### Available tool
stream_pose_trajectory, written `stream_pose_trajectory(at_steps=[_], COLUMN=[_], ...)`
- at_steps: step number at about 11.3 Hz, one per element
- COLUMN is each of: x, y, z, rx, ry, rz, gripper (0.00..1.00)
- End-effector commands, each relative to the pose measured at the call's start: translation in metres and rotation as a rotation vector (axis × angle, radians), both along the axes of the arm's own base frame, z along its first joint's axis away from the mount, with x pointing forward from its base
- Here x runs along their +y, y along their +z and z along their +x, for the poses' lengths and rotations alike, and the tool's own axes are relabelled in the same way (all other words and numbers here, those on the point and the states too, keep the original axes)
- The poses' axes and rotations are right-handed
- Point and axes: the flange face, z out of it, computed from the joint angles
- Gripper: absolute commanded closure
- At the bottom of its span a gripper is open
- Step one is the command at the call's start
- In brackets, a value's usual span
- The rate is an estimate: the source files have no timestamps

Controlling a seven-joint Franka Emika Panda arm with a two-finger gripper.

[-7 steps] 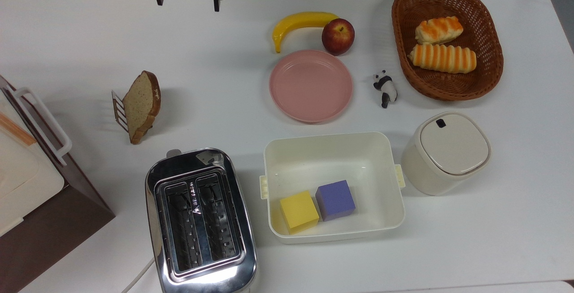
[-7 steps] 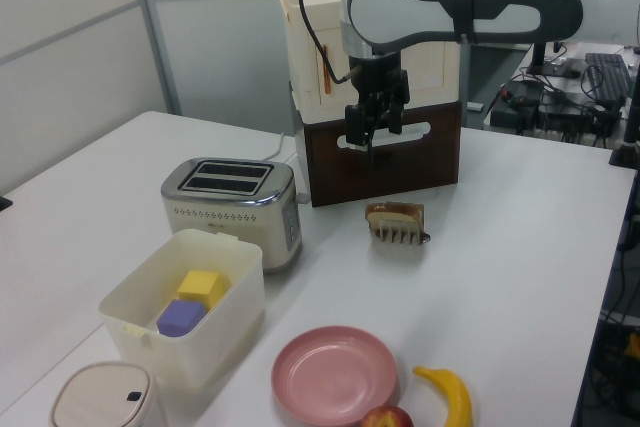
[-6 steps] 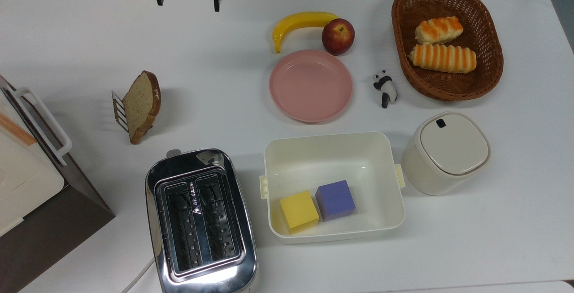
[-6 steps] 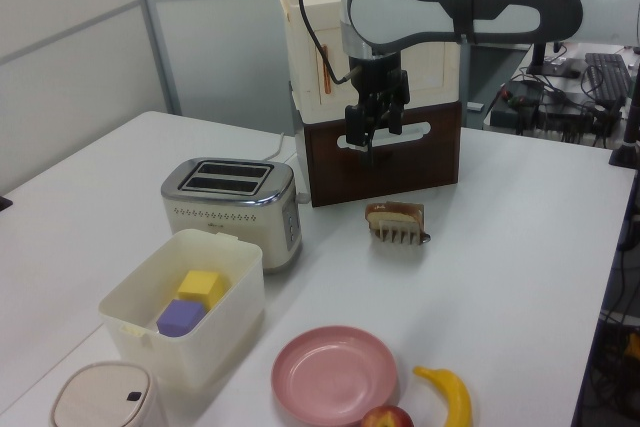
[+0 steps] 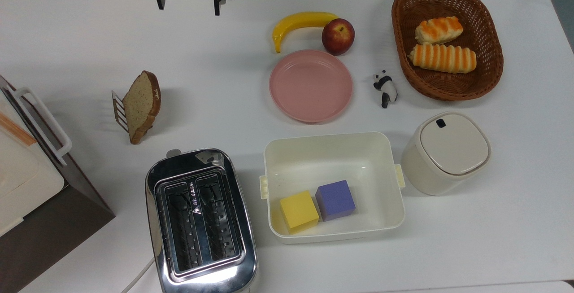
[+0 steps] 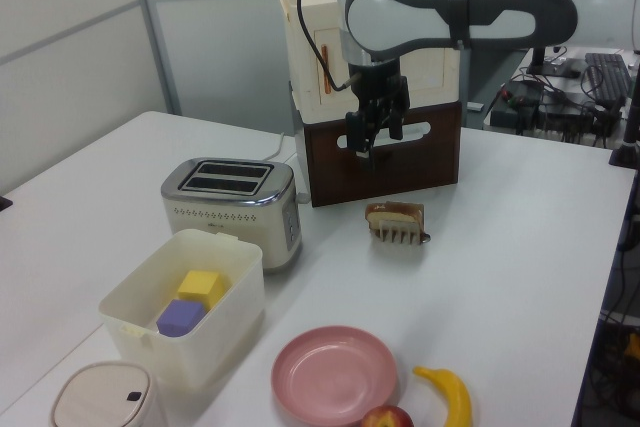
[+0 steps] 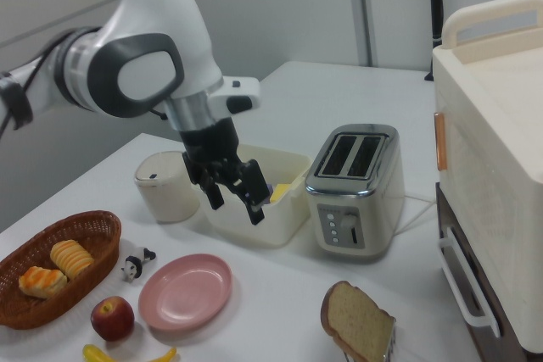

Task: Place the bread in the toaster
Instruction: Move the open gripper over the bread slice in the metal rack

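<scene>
Black two-finger end effector (image 5: 188, 8), fingers apart and empty, above white bench (image 5: 67, 37); tan speckled bread slice (image 5: 141, 104) upright beside chrome toaster (image 5: 199, 221).

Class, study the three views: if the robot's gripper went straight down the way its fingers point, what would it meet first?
Probably bare white table. The open gripper points downward, apparently off to one side of the bread on its rack, though depth is uncertain.
</scene>
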Motion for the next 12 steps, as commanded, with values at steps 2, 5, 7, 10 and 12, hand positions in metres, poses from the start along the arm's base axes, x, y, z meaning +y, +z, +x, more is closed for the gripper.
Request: stream_pose_trajectory(at_steps=[2, 5, 7, 10, 12], x=[-0.020, -0.029, -0.043, -0.052, -0.061], y=[-0.039, -0.091, -0.116, -0.146, -0.161], z=[0.013, 0.020, 0.026, 0.039, 0.043], rx=[0.011, 0.016, 0.043, 0.043, 0.049], ry=[0.123, 0.187, 0.185, 0.187, 0.186], rz=[-0.046, -0.151, -0.179, -0.200, -0.217], gripper=[0.00, 0.00, 0.00, 0.00, 0.00])
